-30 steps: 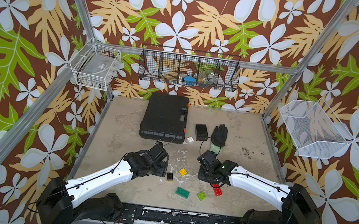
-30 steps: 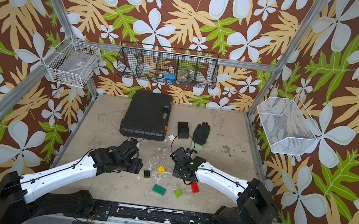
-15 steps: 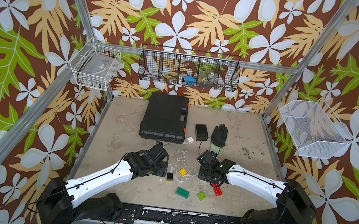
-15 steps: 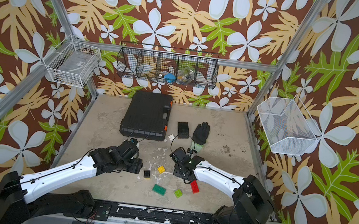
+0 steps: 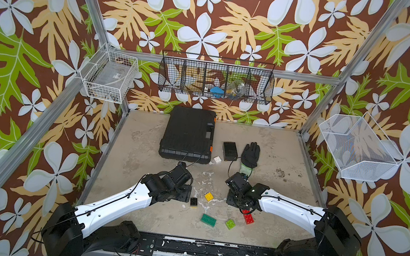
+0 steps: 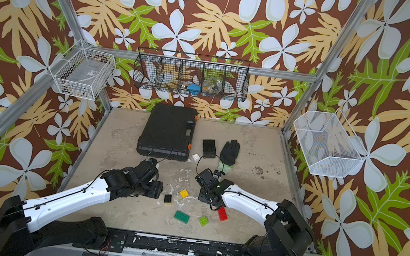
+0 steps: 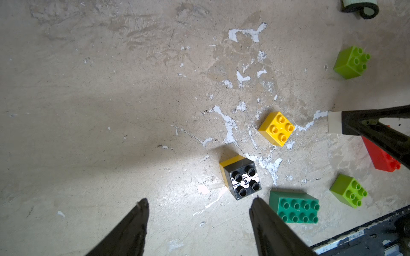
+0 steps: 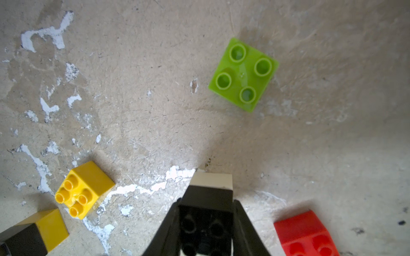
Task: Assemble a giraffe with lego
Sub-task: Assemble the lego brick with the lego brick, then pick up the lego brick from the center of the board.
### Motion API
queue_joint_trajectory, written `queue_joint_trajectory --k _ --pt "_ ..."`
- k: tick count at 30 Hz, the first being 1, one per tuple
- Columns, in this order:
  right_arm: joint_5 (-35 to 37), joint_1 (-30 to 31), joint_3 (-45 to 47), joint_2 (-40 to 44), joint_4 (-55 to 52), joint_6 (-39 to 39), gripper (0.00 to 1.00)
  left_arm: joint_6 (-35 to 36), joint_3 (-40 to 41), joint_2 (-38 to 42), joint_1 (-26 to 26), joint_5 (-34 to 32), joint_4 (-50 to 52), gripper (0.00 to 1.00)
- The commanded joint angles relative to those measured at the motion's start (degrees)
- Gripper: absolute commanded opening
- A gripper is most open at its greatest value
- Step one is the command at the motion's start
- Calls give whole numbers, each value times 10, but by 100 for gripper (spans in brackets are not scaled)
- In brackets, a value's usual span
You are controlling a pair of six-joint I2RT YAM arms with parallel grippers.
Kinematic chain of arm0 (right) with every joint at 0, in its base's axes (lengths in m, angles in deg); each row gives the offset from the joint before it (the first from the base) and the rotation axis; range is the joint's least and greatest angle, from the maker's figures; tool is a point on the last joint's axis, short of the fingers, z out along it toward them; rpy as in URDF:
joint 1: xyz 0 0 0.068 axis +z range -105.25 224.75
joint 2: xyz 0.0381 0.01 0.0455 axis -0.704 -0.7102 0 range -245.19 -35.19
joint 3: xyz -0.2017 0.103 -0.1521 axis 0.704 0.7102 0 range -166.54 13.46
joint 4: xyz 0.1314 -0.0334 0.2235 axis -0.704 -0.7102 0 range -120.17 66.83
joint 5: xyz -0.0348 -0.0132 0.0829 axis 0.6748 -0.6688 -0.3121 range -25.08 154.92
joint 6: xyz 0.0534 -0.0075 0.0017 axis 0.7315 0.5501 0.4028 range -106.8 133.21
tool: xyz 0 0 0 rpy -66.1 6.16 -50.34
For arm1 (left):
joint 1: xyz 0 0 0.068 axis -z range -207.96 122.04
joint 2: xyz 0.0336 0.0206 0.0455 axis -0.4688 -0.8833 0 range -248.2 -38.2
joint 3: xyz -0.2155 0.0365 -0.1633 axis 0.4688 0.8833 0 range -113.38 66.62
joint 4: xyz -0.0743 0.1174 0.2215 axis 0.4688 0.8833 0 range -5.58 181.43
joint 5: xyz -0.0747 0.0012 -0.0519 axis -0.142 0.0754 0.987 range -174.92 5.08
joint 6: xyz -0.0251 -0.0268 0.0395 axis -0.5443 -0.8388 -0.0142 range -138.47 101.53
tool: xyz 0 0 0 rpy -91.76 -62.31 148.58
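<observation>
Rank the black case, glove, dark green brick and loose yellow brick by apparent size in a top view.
Largest to smallest:
black case
glove
dark green brick
loose yellow brick
The bricks lie close together, so nearness hardly skews them.

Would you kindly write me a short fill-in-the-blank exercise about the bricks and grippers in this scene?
1. The right gripper is shut on a two-brick stack, black over ____.
2. The left gripper holds nothing; its jaws stand ____.
3. The free black brick sits on top of a ____ brick.
4. The eight-stud brick beside it is dark ____.

Missing words: white; open; yellow; green.
</observation>
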State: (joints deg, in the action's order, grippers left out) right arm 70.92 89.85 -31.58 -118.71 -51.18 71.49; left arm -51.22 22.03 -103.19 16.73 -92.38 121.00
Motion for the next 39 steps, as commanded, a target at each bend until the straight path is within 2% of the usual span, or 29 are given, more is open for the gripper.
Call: queue_joint_trajectory --k 1,9,14,16,22,29,32,39 --pt "-10 0 14 -11 -15 1 34 3 0 1 -1 -2 -5 76" --pt "-34 -12 46 -32 7 0 34 5 0 2 -1 0 -6 76" --pt "-28 -12 31 -28 -8 -12 39 6 0 3 -1 -2 -6 76" --pt "-15 -12 11 -20 -24 -21 45 6 -3 3 0 -3 -5 76" --pt "23 -12 -63 21 -65 -37 75 10 -22 3 -1 -12 11 77" --pt "39 -8 -121 77 -97 -38 85 9 -37 -1 0 -8 29 78" --pt "31 9 -73 144 -112 -1 86 8 -39 -2 -1 2 37 80" --pt "19 77 118 365 -163 159 89 -6 -7 -5 0 48 29 86"
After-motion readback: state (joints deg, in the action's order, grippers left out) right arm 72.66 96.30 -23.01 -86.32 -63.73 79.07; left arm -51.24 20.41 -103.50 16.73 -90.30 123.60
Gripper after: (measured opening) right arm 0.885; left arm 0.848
